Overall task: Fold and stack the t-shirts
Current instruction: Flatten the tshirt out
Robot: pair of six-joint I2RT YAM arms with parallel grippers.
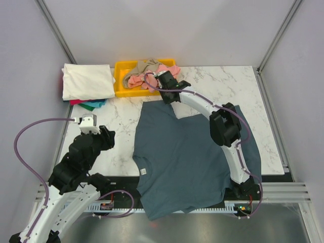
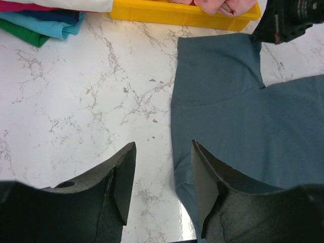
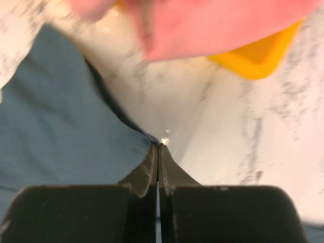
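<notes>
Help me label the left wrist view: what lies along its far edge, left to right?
Stack of folded cotton t-shirts, teal and green lowest → yellow plastic bin → right arm's black claw, shut on the slate-blue cotton t-shirt.

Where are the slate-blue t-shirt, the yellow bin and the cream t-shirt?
slate-blue t-shirt [image 1: 187,157]: top view, chest.
yellow bin [image 1: 118,78]: top view, left rim.
cream t-shirt [image 1: 86,81]: top view, folded upper face.

Readable text: none.
Small white tag [image 1: 143,171] on large slate-blue cotton t-shirt [image 1: 187,152]: too small to read.
Pale marks [image 2: 305,6] on black right gripper [image 3: 158,147], beyond left fingers [image 2: 124,182]: blurred.
</notes>
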